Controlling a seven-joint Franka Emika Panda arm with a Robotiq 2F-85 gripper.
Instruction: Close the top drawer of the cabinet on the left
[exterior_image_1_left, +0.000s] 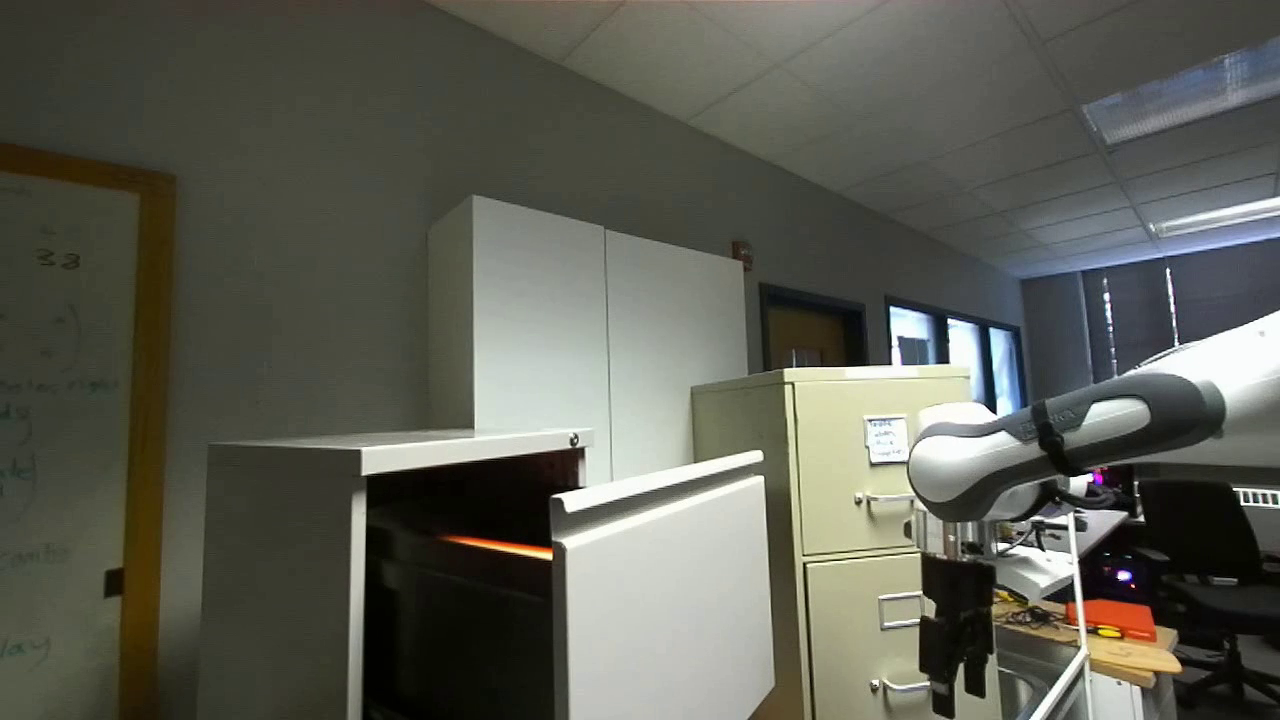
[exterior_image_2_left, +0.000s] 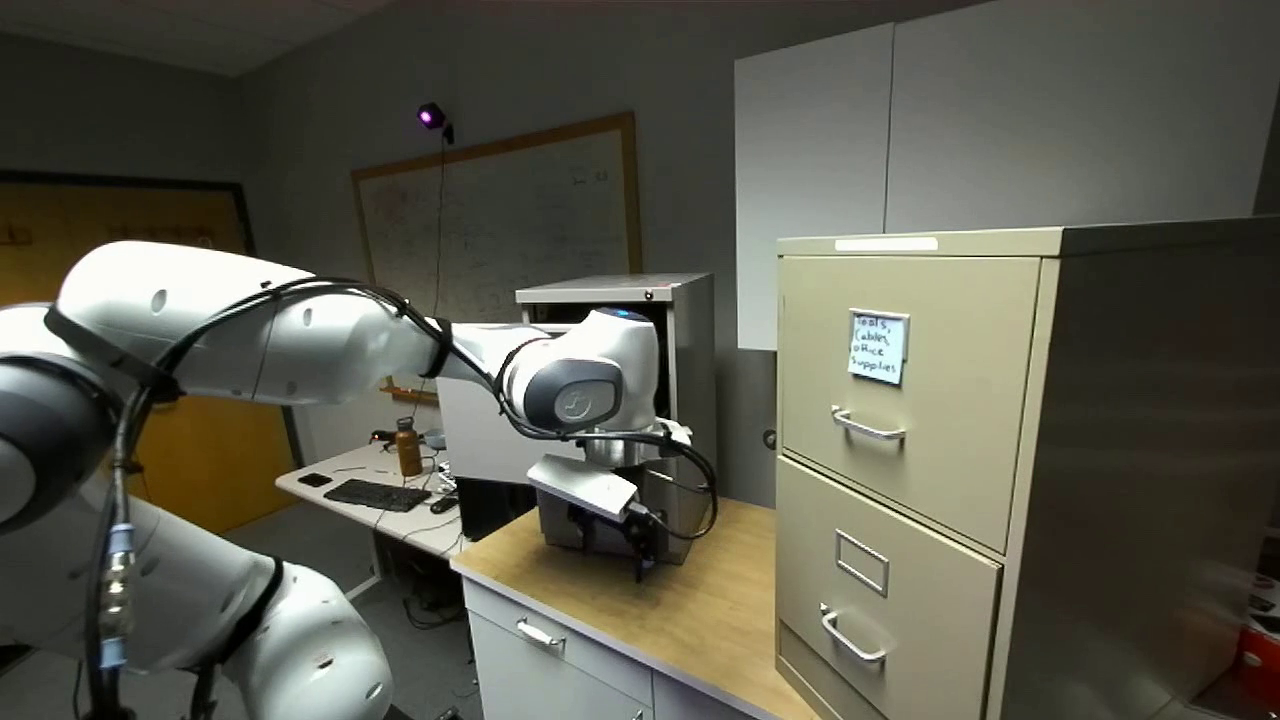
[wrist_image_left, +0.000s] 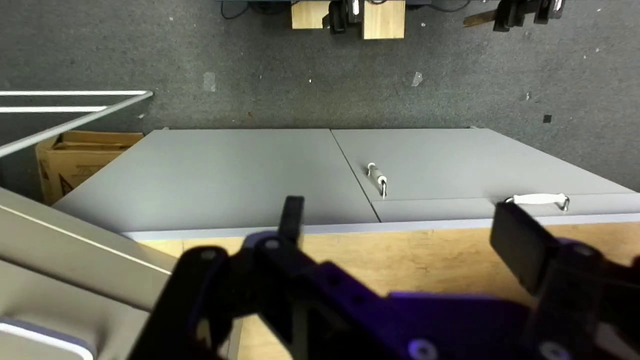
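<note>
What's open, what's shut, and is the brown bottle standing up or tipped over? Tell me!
Top drawer: pulled open
Gripper: open, empty
Upper beige drawer: shut
Lower beige drawer: shut
White cupboard doors: shut
Counter drawer: shut
Counter door: shut
Room door: looks shut
Brown bottle: standing upright

Can see a beige filing cabinet (exterior_image_2_left: 940, 480) with a handwritten label (exterior_image_2_left: 878, 346), a framed whiteboard (exterior_image_2_left: 510, 215) — and, on a white desk (exterior_image_2_left: 425, 525), a brown bottle (exterior_image_2_left: 408, 450) upright near a black keyboard (exterior_image_2_left: 377, 495).
</note>
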